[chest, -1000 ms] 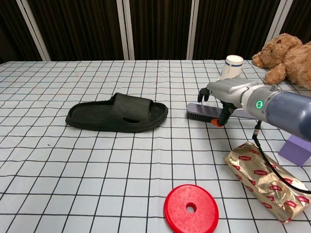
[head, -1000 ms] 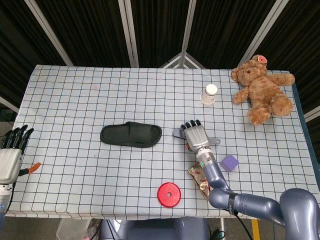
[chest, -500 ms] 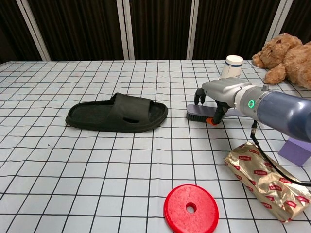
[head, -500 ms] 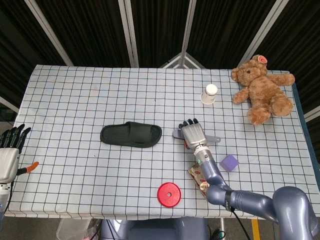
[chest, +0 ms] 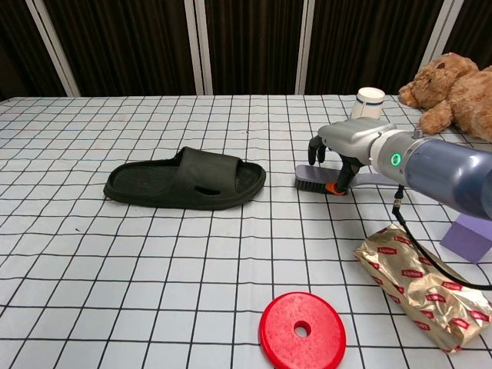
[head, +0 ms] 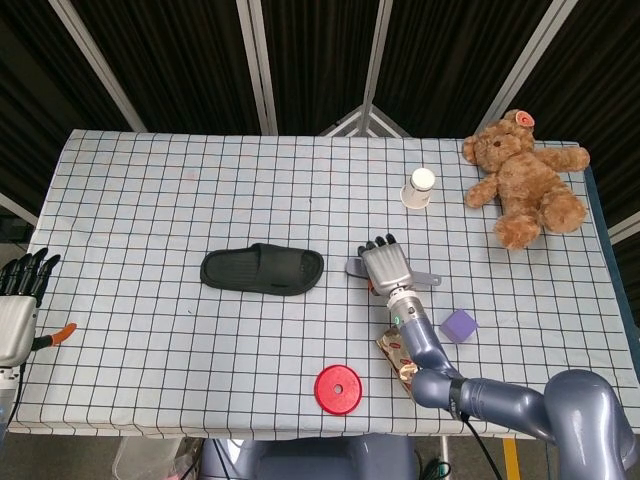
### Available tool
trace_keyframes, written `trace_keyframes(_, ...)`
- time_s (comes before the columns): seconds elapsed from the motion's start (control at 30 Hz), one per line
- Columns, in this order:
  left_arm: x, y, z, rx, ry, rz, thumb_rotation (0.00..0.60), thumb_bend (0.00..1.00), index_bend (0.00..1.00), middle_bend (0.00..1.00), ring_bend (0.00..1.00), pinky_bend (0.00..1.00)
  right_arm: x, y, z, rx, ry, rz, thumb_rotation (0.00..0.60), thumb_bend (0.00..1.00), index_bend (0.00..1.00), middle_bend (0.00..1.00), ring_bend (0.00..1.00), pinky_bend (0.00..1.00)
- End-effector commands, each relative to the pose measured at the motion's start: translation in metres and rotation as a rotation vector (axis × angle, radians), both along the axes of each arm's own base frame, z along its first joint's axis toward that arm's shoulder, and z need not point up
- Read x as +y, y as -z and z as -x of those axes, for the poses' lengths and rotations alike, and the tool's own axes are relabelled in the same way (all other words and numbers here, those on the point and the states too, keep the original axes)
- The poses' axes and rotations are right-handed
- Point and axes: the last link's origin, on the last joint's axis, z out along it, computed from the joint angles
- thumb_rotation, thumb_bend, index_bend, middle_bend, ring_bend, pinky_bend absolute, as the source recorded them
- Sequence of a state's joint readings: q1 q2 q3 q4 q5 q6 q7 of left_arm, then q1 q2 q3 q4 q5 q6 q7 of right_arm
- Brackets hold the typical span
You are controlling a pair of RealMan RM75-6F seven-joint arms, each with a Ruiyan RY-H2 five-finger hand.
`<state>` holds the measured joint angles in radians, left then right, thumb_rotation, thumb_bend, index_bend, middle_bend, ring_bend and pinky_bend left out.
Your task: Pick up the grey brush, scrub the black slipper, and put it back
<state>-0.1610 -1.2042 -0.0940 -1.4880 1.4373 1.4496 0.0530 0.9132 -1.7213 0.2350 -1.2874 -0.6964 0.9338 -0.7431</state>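
The black slipper (head: pixel 262 269) (chest: pixel 184 181) lies flat at mid table. To its right the grey brush (chest: pixel 310 180) rests on the cloth, bristles toward the slipper, its handle (head: pixel 427 279) pointing right. My right hand (head: pixel 385 268) (chest: pixel 350 146) hovers over the brush: the fingers curve down behind it, and the orange-tipped thumb (chest: pixel 331 187) comes down on its near side. The brush is not lifted. My left hand (head: pixel 18 300) hangs off the table's left edge with its fingers apart, holding nothing.
A teddy bear (head: pixel 525 180) (chest: pixel 453 92) and a white cup (head: pixel 421 187) (chest: pixel 367 102) stand at the back right. Near the right arm are a purple block (head: pixel 459 325), a gold packet (chest: pixel 415 284) and a red disc (head: pixel 338 388) (chest: pixel 302 330).
My right hand has slid a little left along the brush, its thumb now nearer the bristle end. The brush and slipper have not moved. The left hand has barely moved.
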Motion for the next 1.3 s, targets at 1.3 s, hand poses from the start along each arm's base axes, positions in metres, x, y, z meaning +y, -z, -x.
trace_keyframes(1.3, -0.0017, 0.0005, -0.0001, -0.001, 0.003, 0.006, 0.6, 0.07, 0.0, 0.0, 0.0, 0.04, 0.0022, 0.0032, 0.0007, -0.02, -0.021, 0.003, 0.6, 0.41, 0.65, 0.57, 0.51, 0.52)
